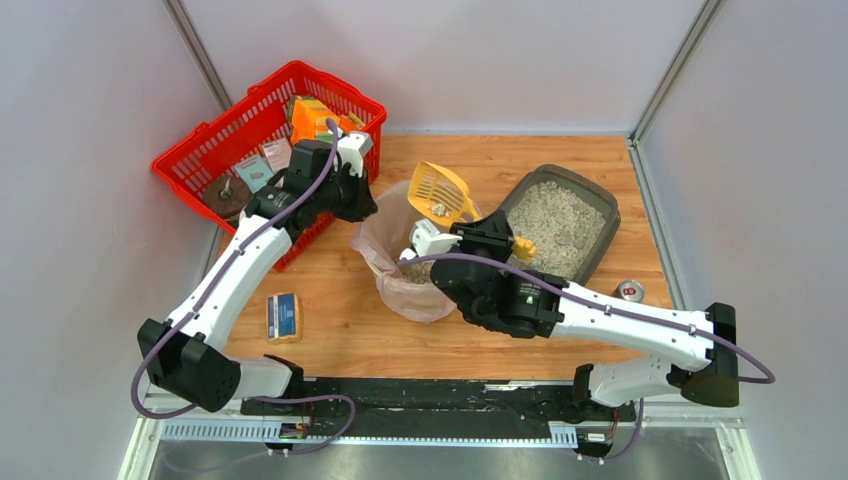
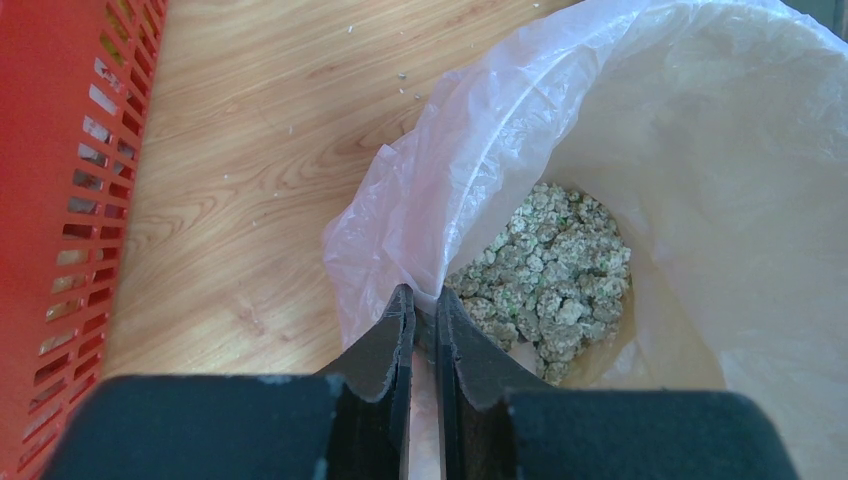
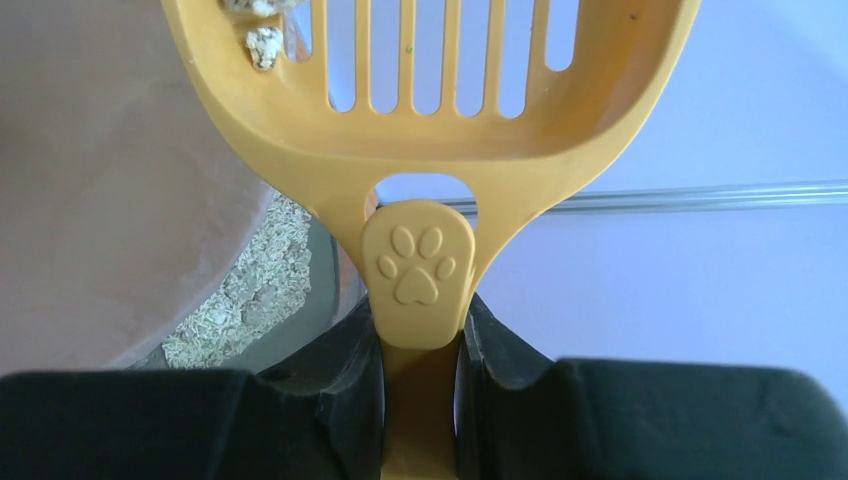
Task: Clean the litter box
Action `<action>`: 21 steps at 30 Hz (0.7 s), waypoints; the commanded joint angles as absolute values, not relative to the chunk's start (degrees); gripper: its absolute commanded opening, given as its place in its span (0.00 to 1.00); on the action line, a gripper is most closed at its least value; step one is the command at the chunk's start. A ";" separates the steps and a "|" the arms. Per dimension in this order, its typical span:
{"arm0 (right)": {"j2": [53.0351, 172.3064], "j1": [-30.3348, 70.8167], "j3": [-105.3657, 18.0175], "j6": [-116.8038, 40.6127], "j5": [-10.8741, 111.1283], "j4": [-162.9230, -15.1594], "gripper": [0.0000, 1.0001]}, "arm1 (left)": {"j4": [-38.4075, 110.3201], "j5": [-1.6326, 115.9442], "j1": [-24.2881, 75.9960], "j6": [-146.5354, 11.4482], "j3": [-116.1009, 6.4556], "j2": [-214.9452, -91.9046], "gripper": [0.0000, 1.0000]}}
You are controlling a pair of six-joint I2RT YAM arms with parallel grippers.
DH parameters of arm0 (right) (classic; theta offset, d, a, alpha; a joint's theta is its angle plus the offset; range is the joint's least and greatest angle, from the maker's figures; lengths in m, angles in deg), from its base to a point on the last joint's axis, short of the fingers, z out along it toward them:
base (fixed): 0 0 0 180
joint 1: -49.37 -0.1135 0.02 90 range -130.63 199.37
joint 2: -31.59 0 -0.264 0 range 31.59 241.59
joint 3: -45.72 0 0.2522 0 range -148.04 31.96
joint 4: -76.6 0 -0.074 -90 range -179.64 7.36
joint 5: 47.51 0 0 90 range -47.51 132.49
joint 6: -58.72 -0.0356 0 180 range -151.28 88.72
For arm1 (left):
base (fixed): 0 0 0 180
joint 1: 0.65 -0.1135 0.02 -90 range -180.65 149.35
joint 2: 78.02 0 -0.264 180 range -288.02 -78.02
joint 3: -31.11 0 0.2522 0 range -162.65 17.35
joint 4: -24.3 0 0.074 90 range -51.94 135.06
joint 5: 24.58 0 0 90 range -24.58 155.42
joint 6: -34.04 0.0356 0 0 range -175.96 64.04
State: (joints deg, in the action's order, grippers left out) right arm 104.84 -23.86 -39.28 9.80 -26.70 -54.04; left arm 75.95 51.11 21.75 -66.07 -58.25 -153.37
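Now the dark grey litter box [image 1: 608, 222] holds pale gravel [image 1: 560, 225] — right jaws grip the scoop [image 1: 441, 190], left jaws pinch the bag [image 2: 700, 150].

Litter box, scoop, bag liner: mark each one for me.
litter box [image 1: 602, 238], top external view, dark right rim.
scoop [image 3: 418, 262], right wrist view, paw print on the handle.
bag liner [image 2: 395, 225], left wrist view, crumpled near edge.
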 commanded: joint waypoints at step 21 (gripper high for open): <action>108.49 -27.80 -27.27 24.45 -41.54 -57.83 0.00 | 76.64 46.08 22.03 -68.00 -60.35 -153.43 0.00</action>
